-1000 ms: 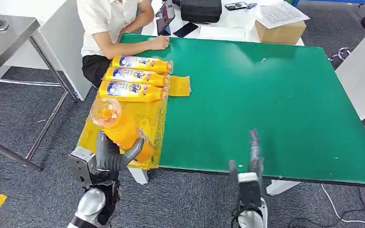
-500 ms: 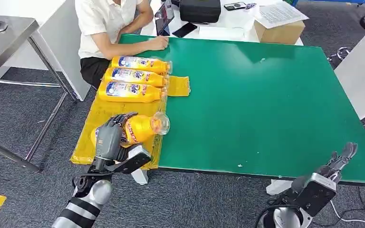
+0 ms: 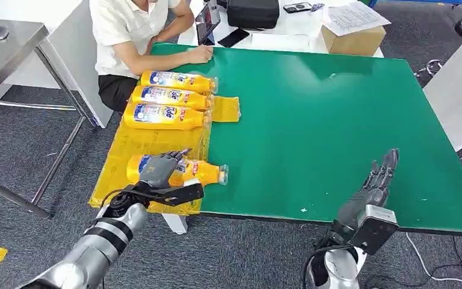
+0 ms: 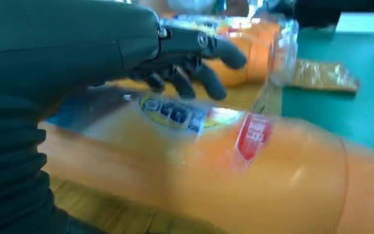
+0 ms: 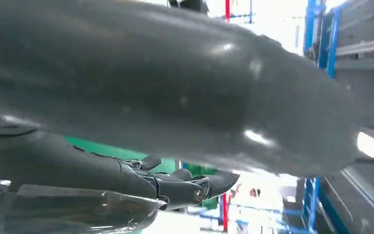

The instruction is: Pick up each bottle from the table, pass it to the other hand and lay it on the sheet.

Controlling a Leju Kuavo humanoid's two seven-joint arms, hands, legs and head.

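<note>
Left hand (image 3: pixel 158 170): fingers draped over the lying bottle (image 3: pixel 180 171), not grasping it.
Bottle: on the yellow sheet (image 3: pixel 133 144), long axis crosswise, cap toward the green table (image 3: pixel 337 126).
Right hand (image 3: pixel 376 180): released, fingers extended, empty.

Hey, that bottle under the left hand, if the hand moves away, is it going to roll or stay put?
The bottle lies on its side on the sheet, so it may roll a little. It looks full of orange liquid, so probably heavy enough to settle. The glossy plastic could slip under the left hand.
</note>
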